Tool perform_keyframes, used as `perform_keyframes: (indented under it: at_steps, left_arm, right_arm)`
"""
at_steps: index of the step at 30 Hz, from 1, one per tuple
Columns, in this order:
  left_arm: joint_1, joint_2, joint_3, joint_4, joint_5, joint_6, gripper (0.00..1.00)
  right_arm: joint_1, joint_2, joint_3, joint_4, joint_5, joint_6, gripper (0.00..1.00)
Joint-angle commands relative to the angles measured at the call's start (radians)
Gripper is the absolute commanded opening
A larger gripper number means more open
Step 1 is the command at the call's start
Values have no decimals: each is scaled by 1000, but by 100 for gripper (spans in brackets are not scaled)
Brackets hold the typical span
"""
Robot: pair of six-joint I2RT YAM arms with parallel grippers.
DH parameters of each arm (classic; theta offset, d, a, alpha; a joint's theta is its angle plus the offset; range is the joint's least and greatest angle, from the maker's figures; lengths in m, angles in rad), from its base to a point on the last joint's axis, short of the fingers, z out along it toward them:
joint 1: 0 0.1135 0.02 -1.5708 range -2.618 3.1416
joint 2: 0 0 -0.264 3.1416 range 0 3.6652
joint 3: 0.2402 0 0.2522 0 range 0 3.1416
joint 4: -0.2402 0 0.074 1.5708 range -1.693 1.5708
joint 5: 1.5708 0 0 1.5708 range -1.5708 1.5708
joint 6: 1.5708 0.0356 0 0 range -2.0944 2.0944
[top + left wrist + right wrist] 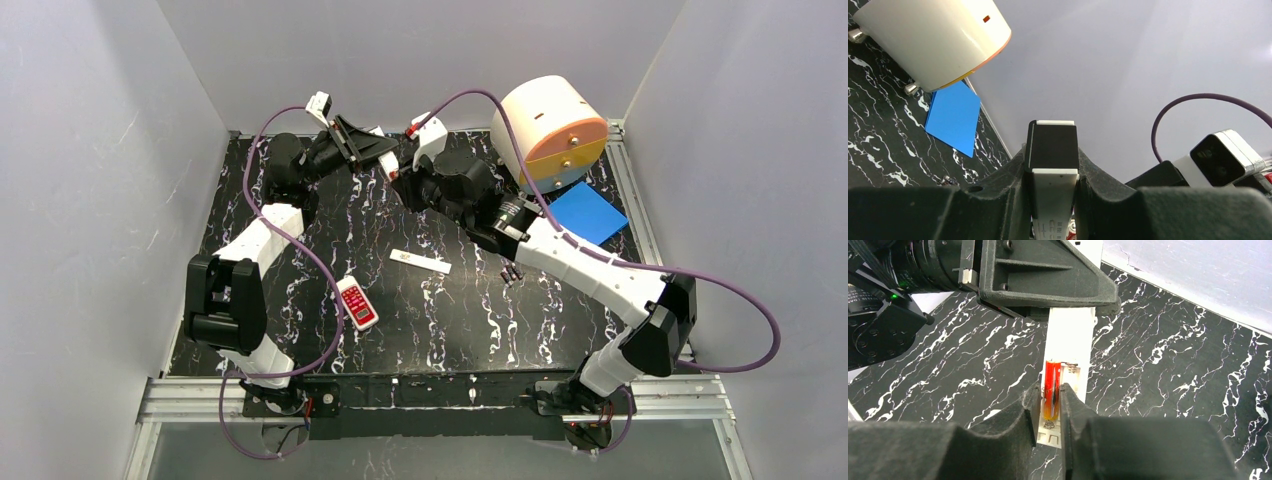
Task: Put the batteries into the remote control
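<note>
Now, red battery (1052, 387) in remote control (1070, 332).

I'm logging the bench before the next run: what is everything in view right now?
remote control: one, white, held at the far middle, battery bay open.
red-orange battery: one, lying in that bay.
black batteries: small cluster, on the table right of centre.
red-faced remote: one, white and red, left of centre.
white strip: one, flat near the centre.
blue sheet: one, far right, beside the drum.
drum: one, white with orange, yellow and blue face, far right corner.
table: one, black marbled.
left gripper: black, jaws shut on the remote control.
right gripper: black, jaws either side of the red-orange battery; grip unclear.
</note>
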Motion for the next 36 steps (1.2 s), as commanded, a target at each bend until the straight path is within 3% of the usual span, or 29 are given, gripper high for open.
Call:
perform_keyframes:
  at_steps: [1,11,15,21,25,28,33,36]
  left_arm:
    - [-4,-34,11,76,-4,-36,0]
    - [-4,-29,11,85,-8,-10,0]
    - [-4,-24,23,85,-24,-7,0]
    - [-4,-20,50,85,-53,-10,0]
    - [-4,-31,49,85,-98,-10,0]
    - [-8,-36,57,100,-111,-1,0]
    - [-14,-38,76,103,-108,7,0]
    - [-14,-34,83,103,-114,7,0]
  right_arm:
    - [2,-1,-6,45,12,7,32]
    - [1,-40,61,1,17,53,53]
    - [-19,-96,52,41,-50,101,64]
    - [-93,-184,-14,150,-111,239,77]
    - [-115,-228,-133,260,20,427,91]
    - [-120,-215,-215,350,57,584,95]
    - [-126,-169,-166,276,55,695,99]
    - [-144,-180,-220,330,26,778,99]
